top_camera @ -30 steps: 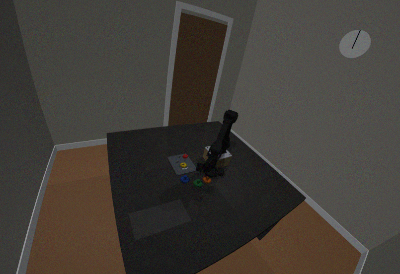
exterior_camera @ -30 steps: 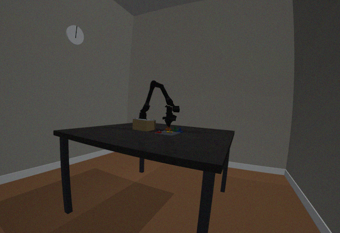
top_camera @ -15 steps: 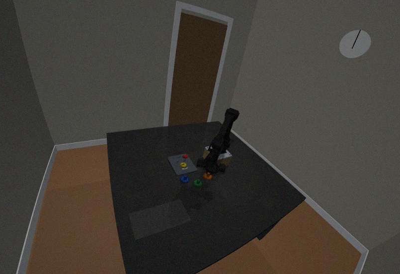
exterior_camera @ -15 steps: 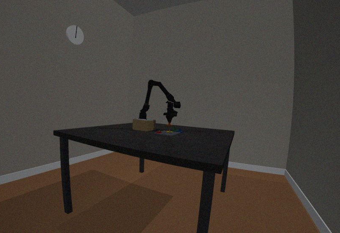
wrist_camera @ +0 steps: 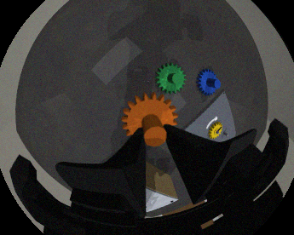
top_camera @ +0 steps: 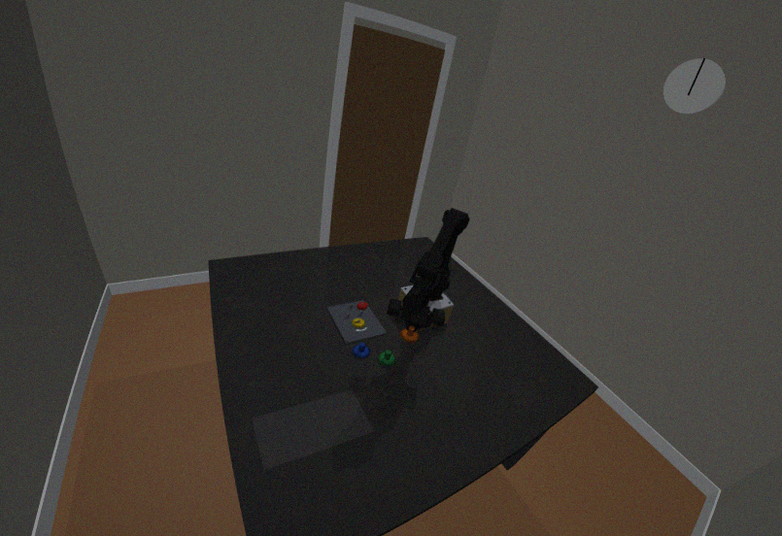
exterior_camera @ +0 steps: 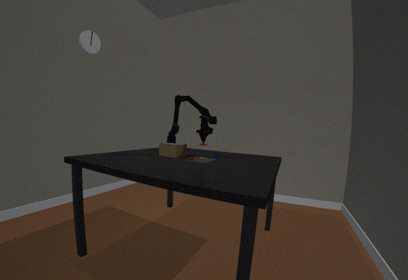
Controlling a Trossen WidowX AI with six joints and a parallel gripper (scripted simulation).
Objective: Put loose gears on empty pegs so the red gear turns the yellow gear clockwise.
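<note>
In the top view, reading left to right, a flat grey square board [top_camera: 338,316] [exterior_camera: 207,161] [wrist_camera: 203,115] is lying on the dark table [top_camera: 278,341] [exterior_camera: 128,165]. Small short pegs are standing on its left part, too small to count reliably. A yellow toothed gear with a black stripe [top_camera: 354,321] [exterior_camera: 201,158] [wrist_camera: 213,133] is sitting on the board, with a curved white arrow [top_camera: 361,329] [wrist_camera: 211,123] beside it. A blue toothed gear with a round knob [top_camera: 360,352] [exterior_camera: 215,157] [wrist_camera: 206,83] is standing on the table near the board's edge. A small red gear [top_camera: 359,305] [exterior_camera: 190,159] is occupying the board's far side. A green knobbed gear [top_camera: 387,360] [exterior_camera: 209,155] [wrist_camera: 170,78] is standing on the table, right of the blue one. Further right, an orange toothed gear with a cylindrical knob [top_camera: 409,336] [exterior_camera: 202,144] [wrist_camera: 139,115] is hanging above the table, off the board. The black parallel-jaw gripper [top_camera: 412,325] [exterior_camera: 203,141] [wrist_camera: 153,130] is pointing downward, its fingers standing narrowly apart and clamping the orange gear's knob. Behind it, a tan box with a pale top [top_camera: 440,314] [exterior_camera: 173,150] [wrist_camera: 160,179] is resting on the table.
</note>
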